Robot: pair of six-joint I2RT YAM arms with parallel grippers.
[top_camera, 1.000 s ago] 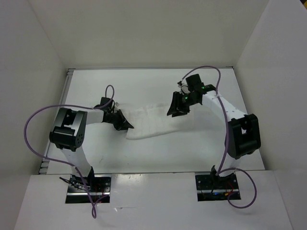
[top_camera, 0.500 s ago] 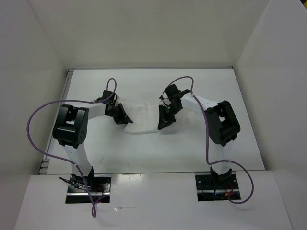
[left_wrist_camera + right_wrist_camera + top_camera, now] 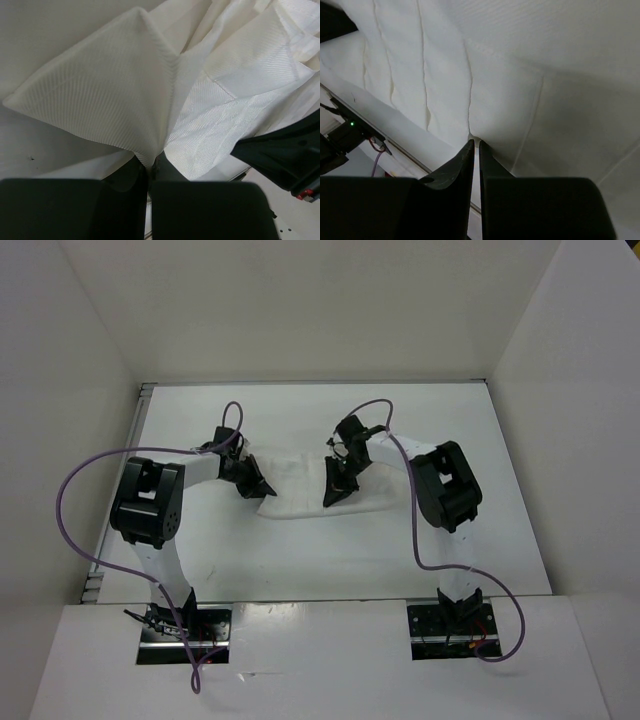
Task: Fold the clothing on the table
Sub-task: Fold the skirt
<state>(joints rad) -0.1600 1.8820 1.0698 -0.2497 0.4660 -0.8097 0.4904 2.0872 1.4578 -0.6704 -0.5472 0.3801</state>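
left claw (image 3: 262, 490): pressed together and pinching a fold of the clothing (image 3: 298, 485). In its wrist view the fabric rises straight out of the slit between the two dark fingers (image 3: 125, 180) and fans out above them.
right claw (image 3: 335, 490): fingers drawn close with only a thin slit between them. A crease of the fabric runs down towards the tips, which are just over the clothing and hold nothing.
clothing: white, thin, finely ribbed cloth, stretched as a band between the two claws. One end is at the tips of the left claw. The right claw is over it partway along, and the rest runs on past that claw on the side away from the left claw.
cloth by the left claw: a pointed flap spreads up and away from the fingers, with rumpled layers beside it on the side towards the right claw.
cloth by the right claw: smooth panels with several parallel crease lines fill the view ahead of the fingers (image 3: 457, 165).
surface (image 3: 300, 560): white and flat. It carries the clothing and lies under both claws.
purple cable (image 3: 59, 505): loops out from the left arm, well behind the left claw.
walls (image 3: 300, 310): plain white, upright, beyond both claws.
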